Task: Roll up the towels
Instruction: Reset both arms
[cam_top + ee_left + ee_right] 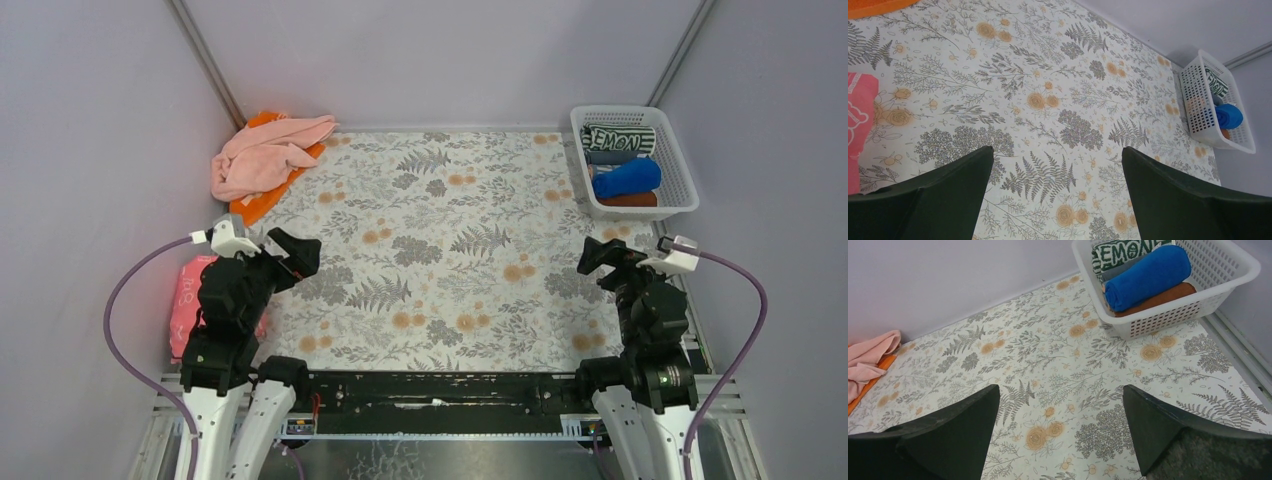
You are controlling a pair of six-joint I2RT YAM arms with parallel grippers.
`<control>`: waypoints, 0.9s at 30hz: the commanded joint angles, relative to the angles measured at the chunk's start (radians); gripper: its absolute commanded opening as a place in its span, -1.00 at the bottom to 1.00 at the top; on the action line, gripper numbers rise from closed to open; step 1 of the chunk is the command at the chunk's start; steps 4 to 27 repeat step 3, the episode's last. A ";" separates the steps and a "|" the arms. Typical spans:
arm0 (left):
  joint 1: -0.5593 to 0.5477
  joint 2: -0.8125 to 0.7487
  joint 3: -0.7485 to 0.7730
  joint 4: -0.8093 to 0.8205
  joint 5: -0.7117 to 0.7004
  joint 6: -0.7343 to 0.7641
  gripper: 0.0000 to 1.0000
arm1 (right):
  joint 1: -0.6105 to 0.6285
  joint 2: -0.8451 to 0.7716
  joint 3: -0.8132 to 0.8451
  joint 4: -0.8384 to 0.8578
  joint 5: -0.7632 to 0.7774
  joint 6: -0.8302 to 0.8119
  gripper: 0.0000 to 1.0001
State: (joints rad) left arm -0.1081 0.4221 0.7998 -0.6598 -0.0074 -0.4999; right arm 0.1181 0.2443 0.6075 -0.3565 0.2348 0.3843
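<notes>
A crumpled pale pink towel lies on a flat orange towel at the far left corner of the floral table; both also show in the right wrist view, pink towel over orange towel. In the white basket at the far right lie rolled towels: green-white, grey, royal blue and brown. My left gripper hovers open at the near left, holding nothing. My right gripper hovers open at the near right, also holding nothing. Both wrist views show bare cloth between the fingers, left gripper and right gripper.
A reddish-pink flat item with white print lies at the table's left edge beside my left arm, also seen as the pink item. Grey walls close in the back and both sides. The basket stands against the right wall.
</notes>
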 commanded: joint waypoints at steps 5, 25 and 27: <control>0.007 0.001 -0.005 0.045 0.010 0.025 1.00 | 0.007 0.023 0.017 0.036 0.027 -0.017 0.98; 0.007 0.001 -0.005 0.045 0.010 0.025 1.00 | 0.007 0.023 0.017 0.036 0.027 -0.017 0.98; 0.007 0.001 -0.005 0.045 0.010 0.025 1.00 | 0.007 0.023 0.017 0.036 0.027 -0.017 0.98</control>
